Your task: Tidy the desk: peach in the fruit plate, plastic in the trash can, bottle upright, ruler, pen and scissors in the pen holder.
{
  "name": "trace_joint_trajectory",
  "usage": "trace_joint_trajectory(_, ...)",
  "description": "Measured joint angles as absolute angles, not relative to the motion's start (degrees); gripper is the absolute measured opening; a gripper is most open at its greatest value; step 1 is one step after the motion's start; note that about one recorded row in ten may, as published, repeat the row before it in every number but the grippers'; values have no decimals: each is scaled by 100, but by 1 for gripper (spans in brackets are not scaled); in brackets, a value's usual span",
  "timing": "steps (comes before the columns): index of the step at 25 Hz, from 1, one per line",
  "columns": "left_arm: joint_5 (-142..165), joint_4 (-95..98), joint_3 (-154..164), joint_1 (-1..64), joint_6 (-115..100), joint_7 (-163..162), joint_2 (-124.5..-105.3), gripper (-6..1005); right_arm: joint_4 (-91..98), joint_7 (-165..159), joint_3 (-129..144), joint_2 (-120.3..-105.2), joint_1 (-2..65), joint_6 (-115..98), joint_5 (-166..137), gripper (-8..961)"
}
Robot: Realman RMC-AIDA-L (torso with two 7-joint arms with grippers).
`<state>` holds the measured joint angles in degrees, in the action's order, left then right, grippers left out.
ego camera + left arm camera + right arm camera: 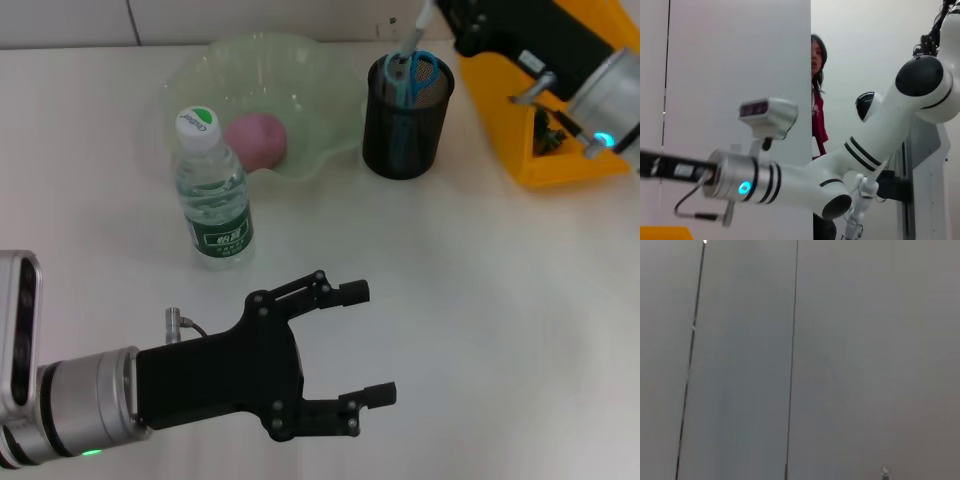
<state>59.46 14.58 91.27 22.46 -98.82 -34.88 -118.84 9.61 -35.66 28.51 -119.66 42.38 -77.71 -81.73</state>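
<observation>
Right pincer [432, 12] above pen holder [405, 118], at 1 o'clock on tabletop [500, 300]; holds white stick-like item (pen or ruler, cannot tell), long axis near vertical, lower end pointing into holder beside scissors [415, 75]. Judged: straight lowering needed. Left pincer [365, 345] idle at 6 o'clock, jaws wide, empty. Peach [257, 140] in fruit plate [200, 75]; bottle [210, 190] upright.

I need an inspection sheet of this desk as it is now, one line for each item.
Surface: white desk, mostly bare.
Job's things: peach in the fruit plate; bottle upright beside the plate; scissors in the pen holder; ruler and plastic not made out.
Clutter: nothing seen.
Grippers: left gripper open, over bare desk; right gripper holding a white stick over the pen holder, its arm above the yellow trash can.
Cables: thin wire at the left wrist.
Surroundings: person behind a wall panel.
</observation>
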Motion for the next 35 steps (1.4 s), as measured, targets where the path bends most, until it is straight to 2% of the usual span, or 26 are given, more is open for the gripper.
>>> trace_joint_trajectory(10,5861,1539,9086,2209,-9899,-3531,-11882,862,457,-3143,2918,-11982,4611,-6603,-8161,143)
trace_joint_trajectory(25,5853,1604,8956,2188,-9958,-3547,-11870,862,284,-3215,2918,-11979,4352,-6829,-8187,152)
trace_joint_trajectory(28,5853,1609,8956,2192,-9958,-3546,-11871,862,313,-3261,2881,-11975,4188,-7246,-8162,325)
trace_joint_trajectory(31,5853,1615,8956,2196,-9936,-3546,-11873,862,616,-3745,2868,-11945,3902,-7832,-8152,444)
trace_joint_trajectory(34,5853,1615,8923,2188,-9939,-3547,-11867,862,1551,-5173,3111,-11919,3430,-8412,-8308,564)
trace_joint_trajectory(35,5854,1613,8862,2175,-9942,-3596,-11859,862,2443,-6360,3438,-11902,3030,-8819,-8554,607)
